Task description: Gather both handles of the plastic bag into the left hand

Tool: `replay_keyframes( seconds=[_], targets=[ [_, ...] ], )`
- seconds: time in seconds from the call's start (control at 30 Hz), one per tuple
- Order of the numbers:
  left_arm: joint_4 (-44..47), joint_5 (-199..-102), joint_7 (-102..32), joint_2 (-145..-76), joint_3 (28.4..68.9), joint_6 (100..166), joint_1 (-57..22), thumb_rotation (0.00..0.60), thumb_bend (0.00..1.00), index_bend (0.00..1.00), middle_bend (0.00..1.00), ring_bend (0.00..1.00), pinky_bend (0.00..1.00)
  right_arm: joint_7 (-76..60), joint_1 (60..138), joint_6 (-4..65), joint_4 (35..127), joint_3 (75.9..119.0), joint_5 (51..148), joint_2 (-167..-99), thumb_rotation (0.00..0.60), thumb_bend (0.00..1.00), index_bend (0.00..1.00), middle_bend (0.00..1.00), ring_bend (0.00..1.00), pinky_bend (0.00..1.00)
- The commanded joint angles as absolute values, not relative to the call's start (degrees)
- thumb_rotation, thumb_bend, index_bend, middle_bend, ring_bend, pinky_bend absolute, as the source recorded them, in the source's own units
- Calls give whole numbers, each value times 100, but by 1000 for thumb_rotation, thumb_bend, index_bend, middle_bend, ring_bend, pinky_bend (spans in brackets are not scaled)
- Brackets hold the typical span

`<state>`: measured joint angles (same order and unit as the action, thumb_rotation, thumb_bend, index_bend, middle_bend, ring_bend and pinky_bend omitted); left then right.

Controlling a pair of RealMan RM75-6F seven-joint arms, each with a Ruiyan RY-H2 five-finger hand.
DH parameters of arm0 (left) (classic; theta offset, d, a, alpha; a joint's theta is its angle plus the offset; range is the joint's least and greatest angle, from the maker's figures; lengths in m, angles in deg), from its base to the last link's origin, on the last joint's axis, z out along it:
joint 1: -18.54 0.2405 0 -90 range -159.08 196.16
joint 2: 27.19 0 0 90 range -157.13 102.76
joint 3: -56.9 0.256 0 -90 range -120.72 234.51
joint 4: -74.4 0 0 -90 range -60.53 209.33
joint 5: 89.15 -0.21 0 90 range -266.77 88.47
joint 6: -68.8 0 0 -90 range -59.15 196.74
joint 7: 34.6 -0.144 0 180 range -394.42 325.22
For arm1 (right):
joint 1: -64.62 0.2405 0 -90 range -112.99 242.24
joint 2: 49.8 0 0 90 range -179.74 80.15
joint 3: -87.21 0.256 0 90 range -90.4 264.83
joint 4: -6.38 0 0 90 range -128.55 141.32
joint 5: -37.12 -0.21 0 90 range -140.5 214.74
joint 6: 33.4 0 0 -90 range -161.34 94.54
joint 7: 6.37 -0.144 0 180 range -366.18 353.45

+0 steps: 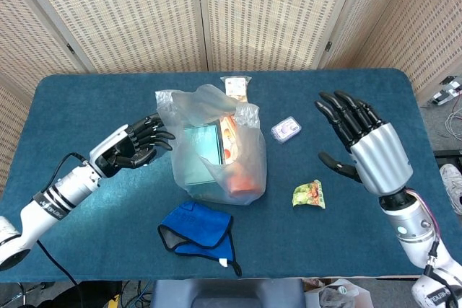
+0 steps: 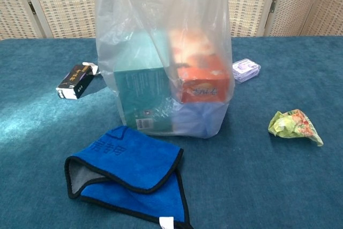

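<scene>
Approach step: the left hand (image 1: pixel 133 148), empty with fingers loosely curled, hovers beside the bag (image 1: pixel 213 146) (right hand (image 1: pixel 364 146) spread wide, idle), and should next pinch the near handle (image 1: pixel 167 100).

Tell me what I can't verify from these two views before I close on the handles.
- Left hand touching the plastic bag: head view can't settle it; chest view crops hand.
- Bag handles: cut off in chest view.
- Right hand: outside chest view.
- Box print: too small.
</scene>
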<state>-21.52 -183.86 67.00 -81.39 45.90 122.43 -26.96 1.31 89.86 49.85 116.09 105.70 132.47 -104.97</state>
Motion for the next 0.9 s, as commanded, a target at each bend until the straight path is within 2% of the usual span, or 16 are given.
replay_keyframes(
  seconds=[0.03,0.4,0.9],
  targets=[
    [-2050,-18316,6712,-8202,4631,12212,-2771,600,375,133,156,227,277,108,8996,5001,11557,10553,13244,-10521,600,139,0,95,92,259],
    [-1892,-17960,6457,-8305,4686,12158,-2867,600,375,137,165,229,277,-40,8966,5070,11455,10482,13219,-10499,600,138,0,95,92,252],
    [-1883,-18052,7043,-8541,4677,12294,-3117,600,375,157,179,230,284,-62,9086,4997,11428,10505,13152,-10521,600,136,0,94,92,252]
  ],
)
